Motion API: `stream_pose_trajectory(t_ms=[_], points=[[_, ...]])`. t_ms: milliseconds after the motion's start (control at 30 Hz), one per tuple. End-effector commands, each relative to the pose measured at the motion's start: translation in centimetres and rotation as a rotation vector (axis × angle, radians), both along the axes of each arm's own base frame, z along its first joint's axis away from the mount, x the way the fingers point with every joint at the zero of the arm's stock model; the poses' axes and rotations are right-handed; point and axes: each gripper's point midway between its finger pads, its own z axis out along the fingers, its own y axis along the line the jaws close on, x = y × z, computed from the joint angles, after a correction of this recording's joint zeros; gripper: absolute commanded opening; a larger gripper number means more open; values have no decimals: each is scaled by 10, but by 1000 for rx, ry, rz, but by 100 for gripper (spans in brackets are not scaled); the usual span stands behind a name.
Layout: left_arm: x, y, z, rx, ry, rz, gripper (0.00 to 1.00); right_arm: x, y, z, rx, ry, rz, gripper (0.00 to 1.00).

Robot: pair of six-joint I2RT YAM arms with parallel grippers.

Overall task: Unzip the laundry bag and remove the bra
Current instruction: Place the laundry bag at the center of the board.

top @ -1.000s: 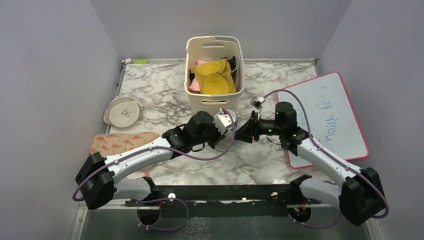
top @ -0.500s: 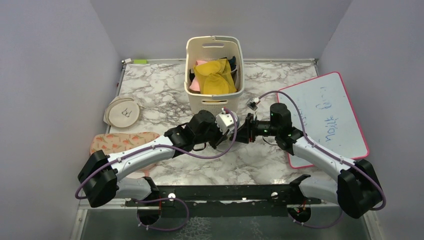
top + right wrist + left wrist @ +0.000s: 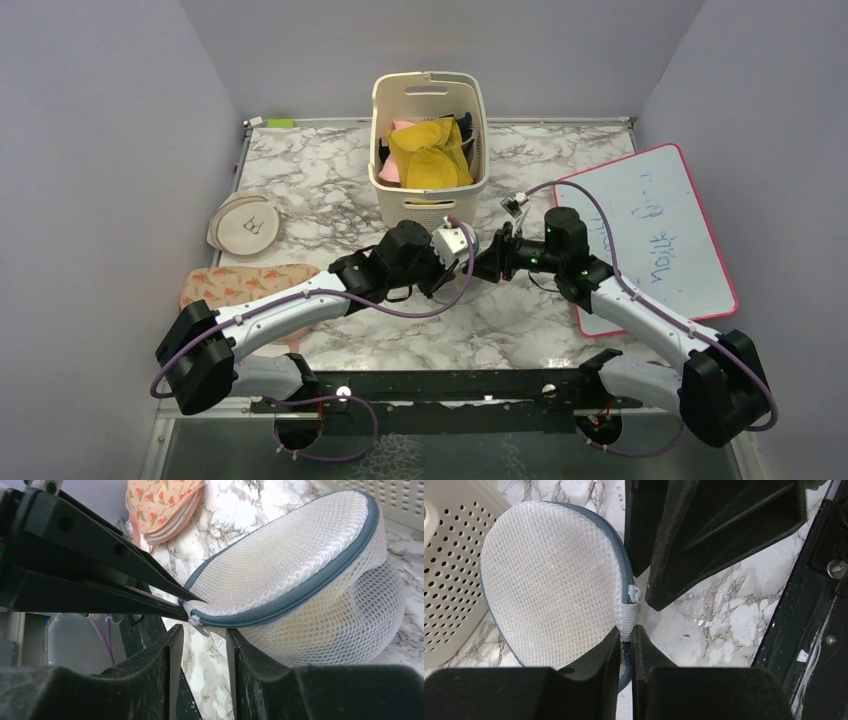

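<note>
The laundry bag point(image 3: 549, 580), white mesh with a grey-blue zip trim, is held up above the marble between my two grippers and is zipped shut. My left gripper point(image 3: 626, 630) is shut on a white fabric tab at the bag's rim, just below the zip pull point(image 3: 634, 593). In the right wrist view the bag point(image 3: 300, 565) is tilted, and my right gripper point(image 3: 202, 636) is open with the zip pull point(image 3: 198, 622) just above the gap between its jaws. In the top view both grippers, left point(image 3: 466, 266) and right point(image 3: 484, 266), meet at the table's middle and hide the bag. No bra shows.
A cream slotted basket point(image 3: 428, 88) with a yellow cloth point(image 3: 432, 152) and a pink cloth stands just behind the grippers. A flat beige round pouch point(image 3: 247, 225) and a floral pouch point(image 3: 245, 285) lie at the left. A pink-framed whiteboard point(image 3: 650, 225) lies at the right.
My right gripper has hardly moved. My left gripper has stayed shut on the bag's rim and hardly moved.
</note>
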Motion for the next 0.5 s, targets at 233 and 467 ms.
stream_pose_trajectory(t_ms=[233,467], points=[[-1,-8,16,-41,-2,-25,0,-16,12,5,66,15,131,26],[-1,-9,13,-36,8,-30,0,-19,15,4,73,22,142,26]])
